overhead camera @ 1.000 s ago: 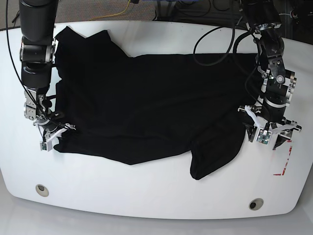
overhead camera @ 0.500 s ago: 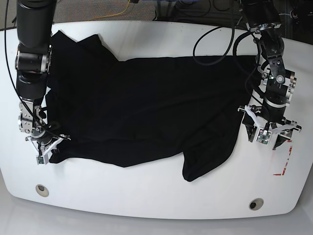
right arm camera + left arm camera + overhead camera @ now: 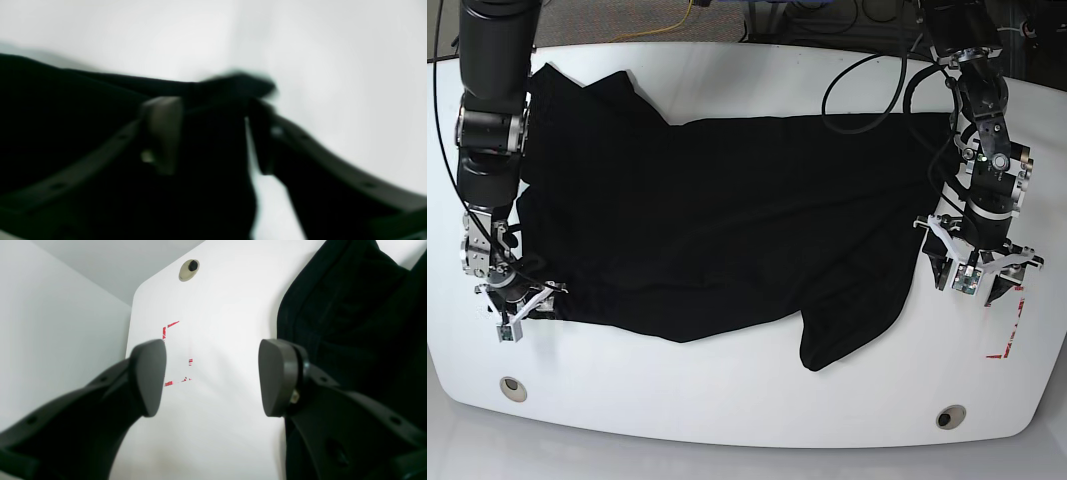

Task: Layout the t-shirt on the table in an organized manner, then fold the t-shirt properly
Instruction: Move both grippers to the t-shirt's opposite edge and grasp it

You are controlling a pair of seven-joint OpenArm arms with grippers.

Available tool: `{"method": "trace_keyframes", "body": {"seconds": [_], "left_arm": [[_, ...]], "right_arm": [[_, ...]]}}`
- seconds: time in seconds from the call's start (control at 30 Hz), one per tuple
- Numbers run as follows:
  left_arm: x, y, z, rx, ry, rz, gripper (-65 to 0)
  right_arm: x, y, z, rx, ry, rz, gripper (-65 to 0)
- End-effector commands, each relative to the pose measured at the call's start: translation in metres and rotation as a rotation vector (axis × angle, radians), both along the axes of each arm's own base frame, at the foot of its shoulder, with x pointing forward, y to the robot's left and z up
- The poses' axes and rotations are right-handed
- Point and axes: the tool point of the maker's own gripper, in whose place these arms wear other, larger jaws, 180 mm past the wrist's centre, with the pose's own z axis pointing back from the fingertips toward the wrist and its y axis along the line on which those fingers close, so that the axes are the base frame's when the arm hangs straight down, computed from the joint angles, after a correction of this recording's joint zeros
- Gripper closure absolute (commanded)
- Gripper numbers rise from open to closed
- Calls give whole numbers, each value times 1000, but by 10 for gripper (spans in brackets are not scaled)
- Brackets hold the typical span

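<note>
The black t-shirt (image 3: 727, 220) lies spread across most of the white table (image 3: 727, 410), with one bunched flap hanging toward the front edge. My right gripper (image 3: 520, 312) sits at the shirt's front-left corner. In the blurred right wrist view its fingers stand apart, open, with the t-shirt's (image 3: 66, 126) hem lying between them. My left gripper (image 3: 975, 283) hovers at the shirt's right edge, open and holding nothing. The left wrist view shows this gripper (image 3: 211, 376) over bare table (image 3: 227, 426), with the t-shirt (image 3: 360, 306) just beside one finger.
A red outline mark (image 3: 1007, 335) lies on the table near the left gripper, also seen under the left fingers as a red mark (image 3: 176, 353). Round holes (image 3: 513, 388) (image 3: 946, 417) sit near the front edge. Black cables (image 3: 867, 100) loop over the shirt's back right.
My right gripper has slid left and toward the front edge, dragging the shirt's corner outward, and its jaws have parted. The left arm has not moved.
</note>
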Motion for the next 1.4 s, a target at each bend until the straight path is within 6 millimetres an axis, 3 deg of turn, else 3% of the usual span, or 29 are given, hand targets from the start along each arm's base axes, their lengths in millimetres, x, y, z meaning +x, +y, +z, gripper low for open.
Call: {"method": "trace_keyframes", "body": {"seconds": [0.0, 0.23, 0.6, 0.7, 0.97, 1.37], "left_arm": [[4, 0, 17, 5, -58, -5, -407], [4, 2, 18, 10, -58, -4, -407], [3, 2, 17, 10, -56, -4, -407], [-2, 2, 8, 7, -32, -5, -407], [-7, 7, 6, 2, -28, 13, -407], [-9, 15, 5, -27, -35, 53, -407]], "right_arm": [[8, -21, 36, -48, -96, -5, -491], [-16, -11, 54, -170, -147, 117, -625], [-77, -21, 73, -182, -103, 19, -631], [-94, -19, 77, -174, -95, -5, -631], [-144, -5, 70, -147, -55, -38, -631], [-194, 25, 59, -148, -26, -30, -631]]}}
